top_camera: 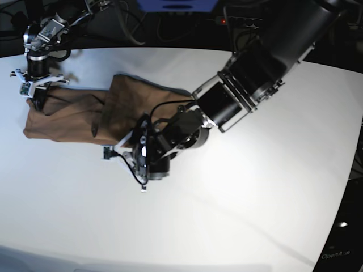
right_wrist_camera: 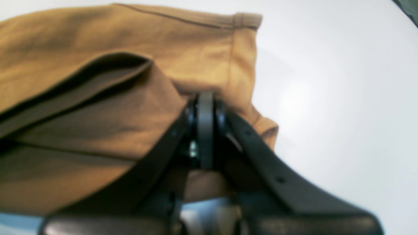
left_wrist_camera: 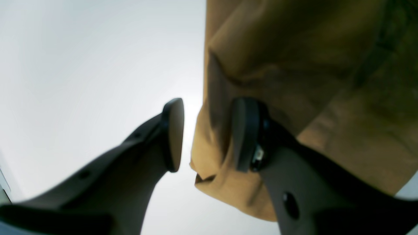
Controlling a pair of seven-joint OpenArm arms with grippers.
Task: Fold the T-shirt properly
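The plain tan-brown cotton T-shirt (top_camera: pixel 85 113) lies stretched along the far left part of the white round table (top_camera: pixel 238 192), already doubled into a long band, with one end near the table's left edge and the other reaching toward the middle. My right gripper (right_wrist_camera: pixel 205 107) is at the end by the left edge, its jaws pressed together on a bunched corner of the cloth beside a hemmed edge. My left gripper (left_wrist_camera: pixel 209 133) is at the other end with its jaws apart: one pad (left_wrist_camera: pixel 174 133) stands clear over bare table, the other rests against the shirt's edge, so I am not pinching anything there. I judge I am between folds, one end pinned and the other let go or about to be taken. Next I need to slide my left jaws around the near corner of the band, catching every layer, close them, then carry that end over toward my right hand without dragging the stack askew.
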